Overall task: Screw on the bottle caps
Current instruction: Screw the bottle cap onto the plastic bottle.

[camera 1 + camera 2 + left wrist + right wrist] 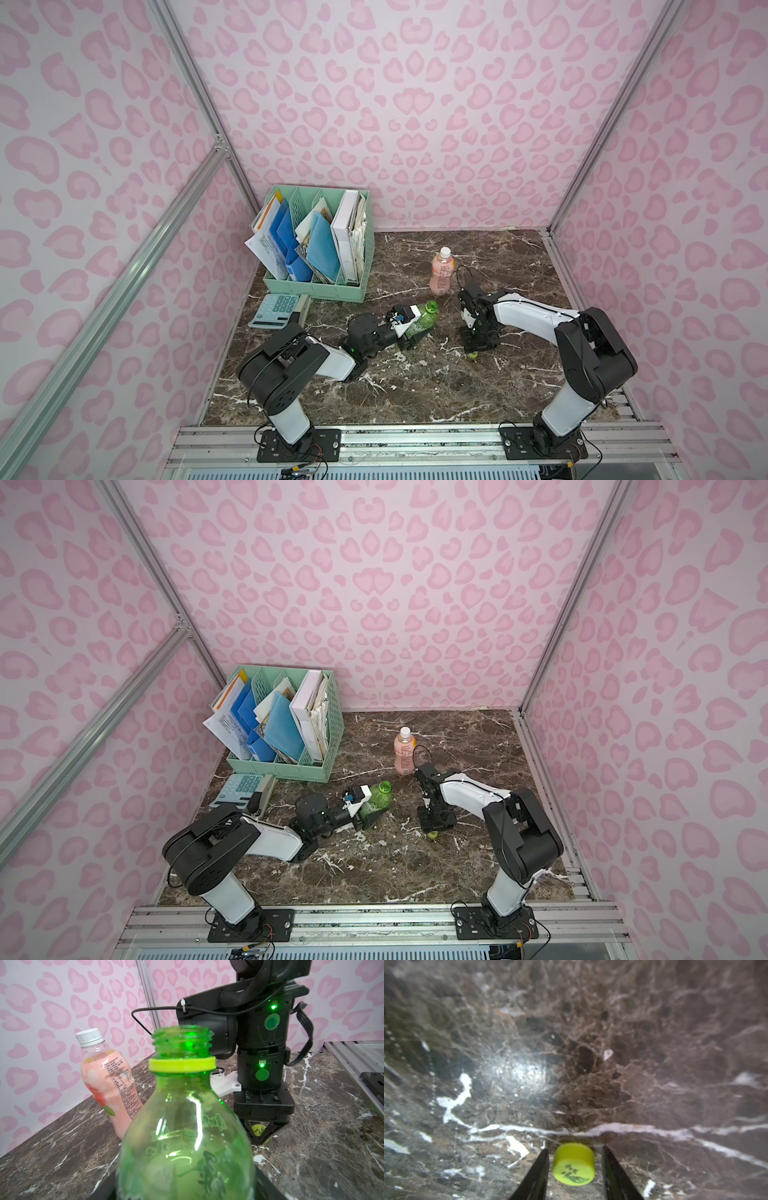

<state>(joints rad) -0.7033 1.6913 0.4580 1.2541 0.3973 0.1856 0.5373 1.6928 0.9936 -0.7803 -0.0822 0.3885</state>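
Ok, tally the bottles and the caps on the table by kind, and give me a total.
Bottles: 2, the green bottle and the pink bottle.
Caps: 2, the white cap on the pink bottle and the yellow-green cap lying loose.
Total: 4.
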